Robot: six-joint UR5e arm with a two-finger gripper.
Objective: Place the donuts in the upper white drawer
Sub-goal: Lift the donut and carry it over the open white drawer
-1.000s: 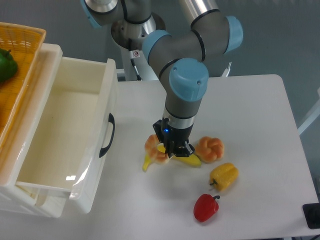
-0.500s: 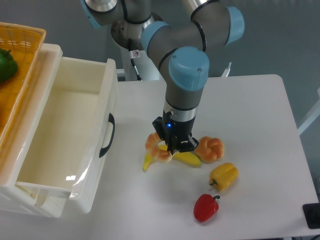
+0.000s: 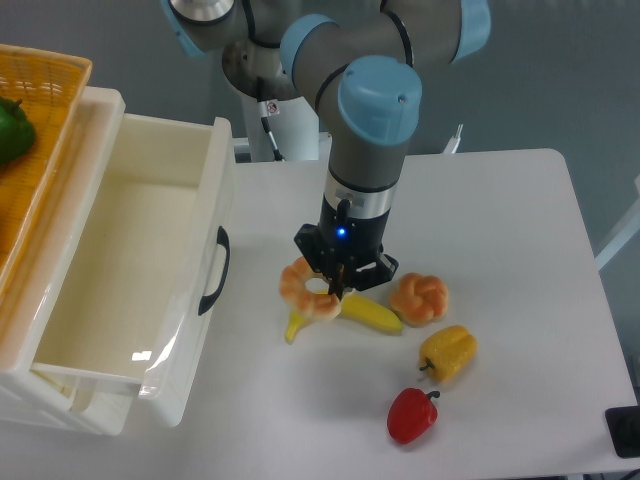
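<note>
Ring donut (image 3: 307,290) clamped in the end effector (image 3: 335,290), beside the open upper white drawer (image 3: 150,160).

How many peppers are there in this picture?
3: a yellow pepper and a red pepper on the table, and a green pepper in the wicker basket at left. The basket may hide more.

Banana (image 3: 367,312), yellow pepper (image 3: 449,351), red pepper (image 3: 412,415)
</note>
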